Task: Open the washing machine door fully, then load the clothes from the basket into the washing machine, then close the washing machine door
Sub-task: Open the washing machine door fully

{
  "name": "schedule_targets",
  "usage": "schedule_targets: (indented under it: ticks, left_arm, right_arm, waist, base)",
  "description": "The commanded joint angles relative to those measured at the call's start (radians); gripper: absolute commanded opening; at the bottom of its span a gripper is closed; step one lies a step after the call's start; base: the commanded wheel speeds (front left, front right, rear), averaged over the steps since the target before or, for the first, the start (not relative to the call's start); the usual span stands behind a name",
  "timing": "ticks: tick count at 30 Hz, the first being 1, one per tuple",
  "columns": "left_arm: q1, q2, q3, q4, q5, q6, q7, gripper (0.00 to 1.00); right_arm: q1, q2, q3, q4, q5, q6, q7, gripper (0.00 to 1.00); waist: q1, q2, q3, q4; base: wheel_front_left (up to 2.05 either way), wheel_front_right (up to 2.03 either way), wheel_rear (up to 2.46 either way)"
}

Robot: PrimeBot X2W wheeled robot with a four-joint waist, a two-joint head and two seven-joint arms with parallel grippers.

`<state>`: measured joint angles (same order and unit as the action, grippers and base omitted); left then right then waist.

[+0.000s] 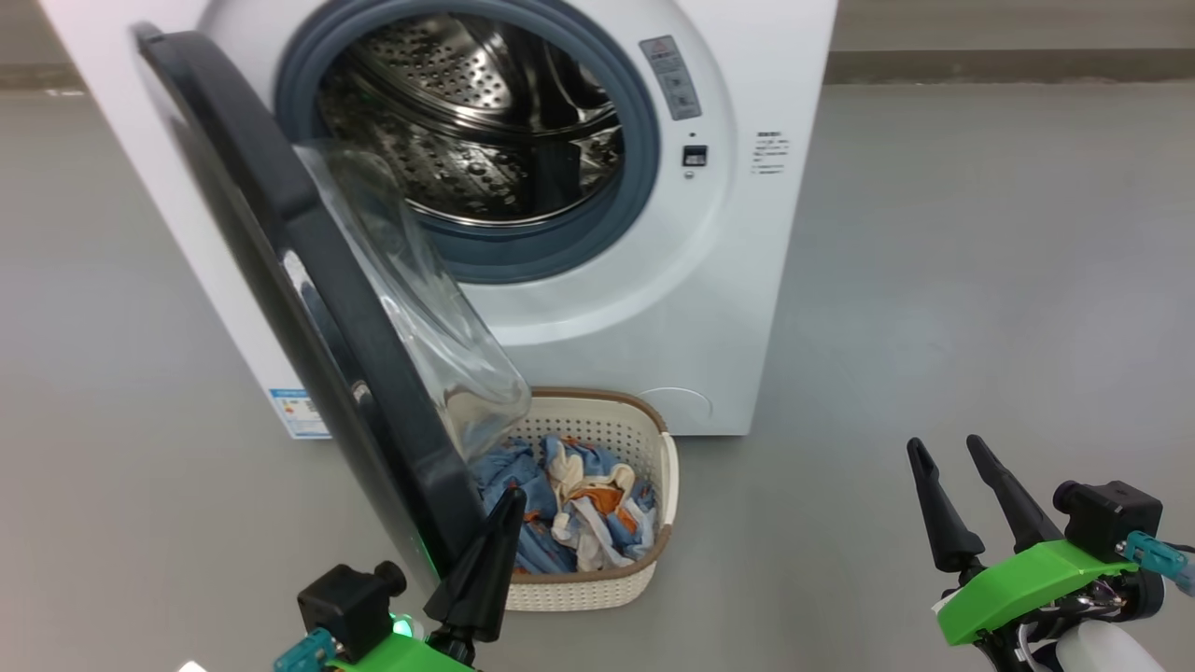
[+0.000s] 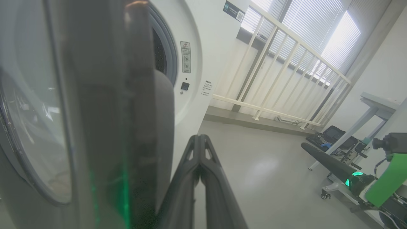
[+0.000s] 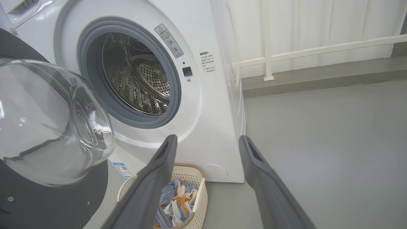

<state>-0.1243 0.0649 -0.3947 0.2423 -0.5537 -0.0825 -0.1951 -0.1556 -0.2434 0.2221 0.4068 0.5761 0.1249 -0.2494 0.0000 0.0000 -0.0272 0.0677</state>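
Grey, smooth flooring [image 1: 934, 280] is spreading across the room, and a white barred railing [image 2: 286, 63] is running along the bright wall behind. On that floor a big white front-loading washing machine [image 1: 653, 308] is standing, its grey rubber ring [image 1: 644, 140] framing a perforated steel drum [image 1: 467, 112] that is lying open to view. The large round door [image 1: 308, 280] with the glossy black rim is standing swung out from the left of the opening, roughly edge-on to the head camera, its bulging clear glass bowl [image 1: 420, 308] facing toward the opening. A small cream plastic basket [image 1: 597, 431] with perforated sides and a brown rim is sitting on the floor just in front of the machine, below the opening, with the door's lower edge hanging over its left part in the head view. Blue, cream and orange clothes [image 1: 579, 504] are lying crumpled inside it. The left gripper [image 1: 509, 504] is holding its two dark fingers pressed together on nothing, its tip sitting just beside the door's lower rim; whether it is touching the rim I cannot tell. The right gripper [image 1: 945, 443] is hovering well off to the right above bare floor, fingers spread wide and empty.
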Motion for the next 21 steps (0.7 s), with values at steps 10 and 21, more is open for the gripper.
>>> schedule_targets:
  ticks: [10, 21]
  left_arm:
    - [-0.020, 0.063, 0.069, -0.032, -0.010, 0.037, 0.003, 0.00]
    - [0.000, 0.100, 0.088, -0.057, -0.015, 0.060, 0.017, 0.00]
  right_arm:
    - [-0.018, -0.003, 0.029, -0.003, 0.026, 0.006, -0.012, 1.00]
    - [-0.013, 0.002, 0.032, 0.002, 0.031, 0.006, -0.012, 1.00]
  waist:
    - [0.0000, 0.0000, -0.012, 0.088]
    - [0.0000, 0.0000, -0.020, 0.148]
  base:
    - [0.00, 0.00, 0.00]
    - [0.00, 0.00, 0.00]
